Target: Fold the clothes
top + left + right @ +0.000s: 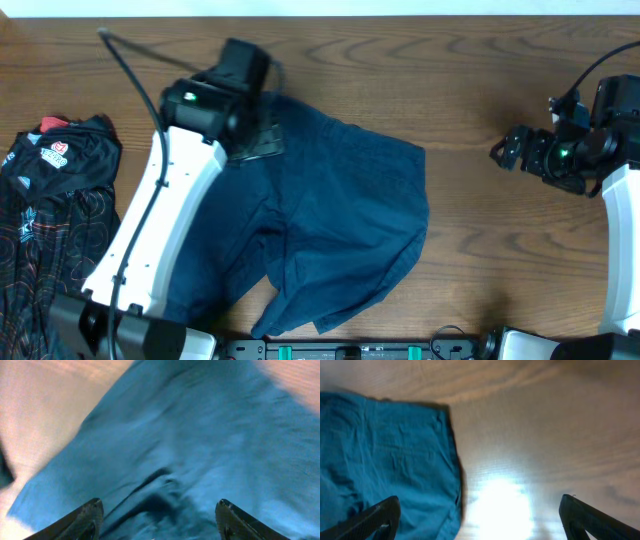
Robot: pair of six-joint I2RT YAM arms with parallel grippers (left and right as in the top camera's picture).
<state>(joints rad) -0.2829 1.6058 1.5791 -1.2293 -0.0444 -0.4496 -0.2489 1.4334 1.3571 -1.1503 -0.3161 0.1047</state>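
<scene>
Overhead, the blue clothes (340, 220) lie crumpled in the middle of the brown counter (470, 60), and their bottom edge is close to the robot's side. At the left edge of the counter lies a black jersey (50, 200) with thin red lines and a white and red logo. It sits in a heap, apart from the blue clothes. The white left arm (160, 220) reaches over the blue clothes to their far left corner. In the left wrist view, the left gripper (159, 510) hangs high over the blue clothes with its fingers wide apart and nothing pinched between them. Off to the right, the right gripper (505, 150) hovers over bare counter, well away from the blue clothes. Its fingers are spread wide too and hold nothing.
</scene>
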